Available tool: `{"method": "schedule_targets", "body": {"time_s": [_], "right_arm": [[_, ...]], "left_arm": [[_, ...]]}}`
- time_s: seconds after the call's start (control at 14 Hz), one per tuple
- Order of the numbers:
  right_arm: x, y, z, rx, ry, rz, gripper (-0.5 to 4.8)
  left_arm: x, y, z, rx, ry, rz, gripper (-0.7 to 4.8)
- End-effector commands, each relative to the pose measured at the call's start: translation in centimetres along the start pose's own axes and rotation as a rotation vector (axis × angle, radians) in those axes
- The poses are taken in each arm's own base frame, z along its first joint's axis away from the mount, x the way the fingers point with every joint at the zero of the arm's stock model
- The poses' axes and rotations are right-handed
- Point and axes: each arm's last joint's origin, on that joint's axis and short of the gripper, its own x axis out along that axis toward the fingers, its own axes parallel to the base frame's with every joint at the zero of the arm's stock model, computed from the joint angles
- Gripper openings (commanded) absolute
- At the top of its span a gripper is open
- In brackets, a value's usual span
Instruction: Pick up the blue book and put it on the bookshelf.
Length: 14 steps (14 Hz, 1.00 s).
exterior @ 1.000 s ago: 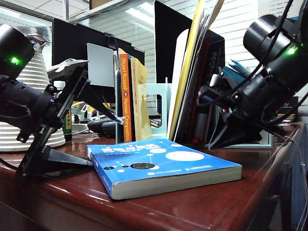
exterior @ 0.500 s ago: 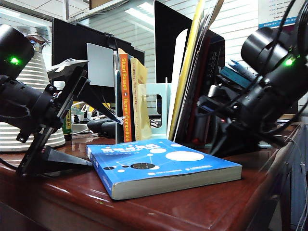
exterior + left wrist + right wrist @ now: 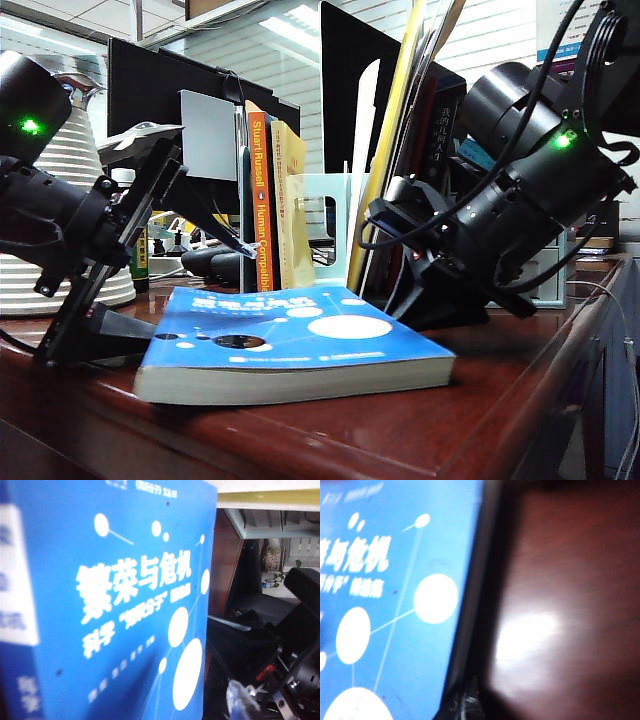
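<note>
Left gripper (image 3: 105, 330): far left of the exterior view, low over the desk (image 3: 420, 430). Jaws spread wide, the book's left edge between them. 1 finger lies along the wood just beside the book's near-left corner; contact cannot be confirmed.

Blue book (image 3: 300, 345): flat on the desk, cover up, between the 2 arms. Page edges face the camera. Left wrist view fills with its cover (image 3: 115, 605) and white title.

Bookshelf (image 3: 335, 230): pale mint rack behind the book, standing apart from it. Orange-spined book (image 3: 259, 200) and other volumes upright in its slots. Open gap beside the handle cut-out.

Right gripper (image 3: 425, 290): low at the book's far-right edge, behind it. Jaws closed. Right wrist view is blurred, showing cover (image 3: 385, 605) and bare desk.

Stage (judgement): book not yet lifted.

Risk 1: a push from the right may slide the book against the left finger or towards the front edge.

Risk 2: a 1-edge pinch on a soft paperback may let it sag or fan open.

Risk 3: crowded slots; a tilted book may catch a divider.
</note>
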Motion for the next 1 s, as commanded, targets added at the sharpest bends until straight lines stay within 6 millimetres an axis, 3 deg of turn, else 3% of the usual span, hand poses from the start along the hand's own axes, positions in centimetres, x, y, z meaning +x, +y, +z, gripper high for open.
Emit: {"method": "schedule_targets", "body": {"time_s": [0.07, 0.29, 0.36, 0.5, 0.57, 0.79, 1.0], "right_arm": [[0.3, 0.1, -0.9, 0.011, 0.065, 0.007, -0.05], [0.3, 0.2, -0.8, 0.003, 0.056, 0.039, -0.05], [0.3, 0.2, -0.8, 0.003, 0.055, 0.038, -0.05], [0.3, 0.2, -0.7, 0.002, 0.053, 0.037, -0.05], [0.3, 0.2, -0.6, 0.001, 0.048, 0.034, -0.05], [-0.9, 1.0, 0.8, -0.026, -0.026, -0.004, -0.05], [-4.6, 2.7, 3.2, -0.093, -0.194, -0.058, -0.05]], "left_arm": [[1.1, 0.9, -1.9, -0.037, 0.087, 0.082, 4.79], [2.3, -0.1, -3.5, 0.012, 0.140, 0.074, 4.55], [2.4, -0.2, -3.7, 0.019, 0.145, 0.074, 3.73], [2.4, -0.2, -3.6, 0.023, 0.117, 0.095, 0.64], [2.3, -0.3, -3.3, 0.032, 0.101, 0.073, -0.07], [2.0, -1.9, -2.5, 0.109, 0.035, -0.045, -0.06], [-0.3, -4.7, -1.9, 0.193, -0.056, -0.138, -0.06]]}}
